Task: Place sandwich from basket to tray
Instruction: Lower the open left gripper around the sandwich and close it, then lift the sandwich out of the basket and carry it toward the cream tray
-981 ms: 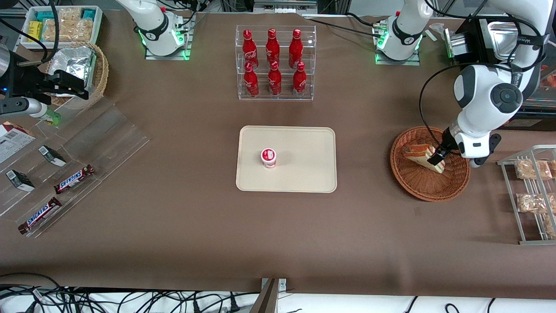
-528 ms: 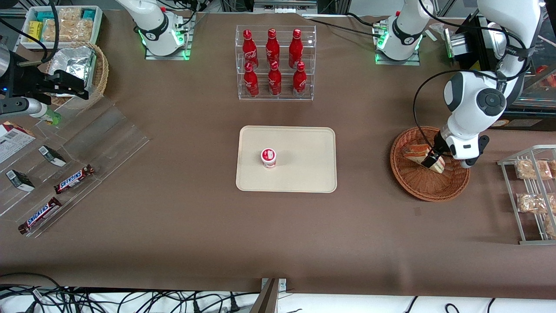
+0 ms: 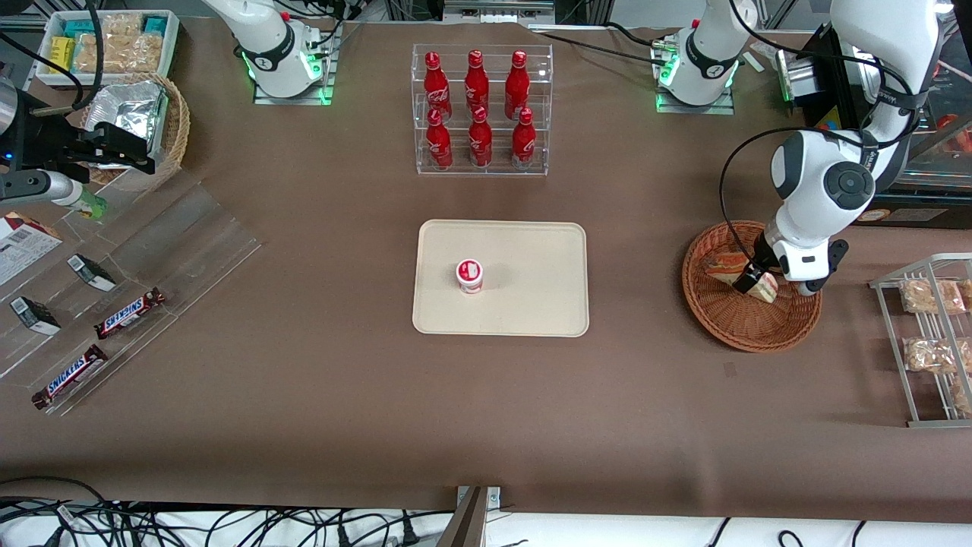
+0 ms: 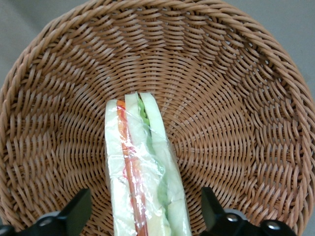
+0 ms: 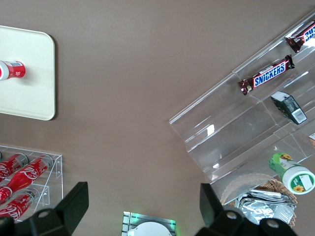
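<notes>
The sandwich [image 3: 725, 265], a clear-wrapped wedge of pale bread with red and green layers, lies in the reddish-brown wicker basket [image 3: 748, 328] toward the working arm's end of the table. My gripper [image 3: 750, 280] is down in the basket over the sandwich's wide end. In the left wrist view the sandwich [image 4: 142, 162] stands on edge between the two black fingers [image 4: 74, 212], with a gap on each side, so the gripper [image 4: 145, 216] is open and straddles it. The basket [image 4: 236, 98] fills that view. The beige tray [image 3: 531, 304] lies mid-table.
A small red-and-white cup [image 3: 469, 275] stands on the tray. A clear rack of red bottles [image 3: 481, 110] sits farther from the camera than the tray. A grey wire rack with snack packs [image 3: 930, 334] lies beside the basket. Clear shelves with candy bars [image 3: 129, 313] are toward the parked arm's end.
The arm has moved down into the basket, and the gripper has stayed open round the sandwich. The sandwich has stayed in the basket.
</notes>
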{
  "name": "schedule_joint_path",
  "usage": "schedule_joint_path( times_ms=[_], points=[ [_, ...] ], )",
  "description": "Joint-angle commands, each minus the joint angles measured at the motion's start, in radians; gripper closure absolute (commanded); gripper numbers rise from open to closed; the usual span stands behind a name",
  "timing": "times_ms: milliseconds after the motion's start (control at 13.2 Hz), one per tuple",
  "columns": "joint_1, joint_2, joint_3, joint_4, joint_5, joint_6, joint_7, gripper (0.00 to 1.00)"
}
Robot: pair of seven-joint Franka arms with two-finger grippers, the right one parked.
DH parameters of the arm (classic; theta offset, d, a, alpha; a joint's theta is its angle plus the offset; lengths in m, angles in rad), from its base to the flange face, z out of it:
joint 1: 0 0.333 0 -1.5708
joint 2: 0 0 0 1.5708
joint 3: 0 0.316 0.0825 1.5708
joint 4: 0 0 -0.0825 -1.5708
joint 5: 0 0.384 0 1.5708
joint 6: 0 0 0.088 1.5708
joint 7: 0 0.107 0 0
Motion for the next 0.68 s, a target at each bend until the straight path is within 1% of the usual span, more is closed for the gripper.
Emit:
schedule_joint_path(
  times_ms=[0,75,226,377,604],
  points=[
    [0.002,0.004,-0.005,0.0,0.032,0.008,-0.023,0.93],
    [0.003,-0.004,-0.005,0.0,0.032,-0.001,-0.023,1.0],
    [0.003,-0.044,-0.008,0.018,0.03,-0.061,-0.022,1.0],
    [0.002,-0.094,-0.012,0.088,0.03,-0.212,-0.008,1.0],
    [-0.003,-0.105,-0.045,0.269,0.014,-0.487,0.059,1.0]
  ],
)
